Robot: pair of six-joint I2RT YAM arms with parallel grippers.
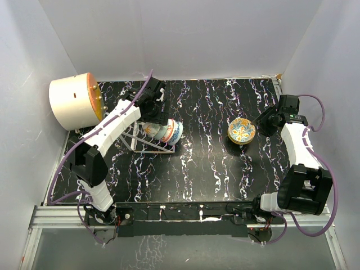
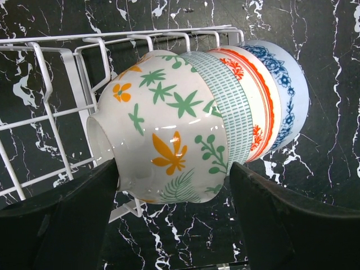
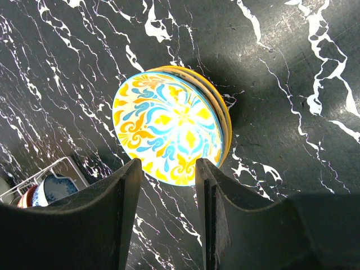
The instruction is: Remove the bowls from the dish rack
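Left gripper [image 2: 173, 165] jaws spread wide, right gripper [image 3: 167, 163] jaws narrowly parted

The top external camera sits high above and behind both arm bases. It tilts down at the whole table [image 1: 202, 169] from far enough to hold both arms entire. The left wrist camera looks out along the left gripper [image 2: 173, 166] from very close. The leaf-patterned bowl [image 2: 163, 129] between its fingers takes up the middle of the frame, with the dish rack [image 2: 50, 112] just beyond. The right wrist camera faces steeply down past the right gripper [image 3: 169, 163] at the stack of yellow-and-blue plates [image 3: 169, 126] just ahead of its fingertips. Both wrist views share the rack's blue bowl [image 2: 287, 95], which lies well off to one side of the right gripper. The overhead view takes in everything both see.
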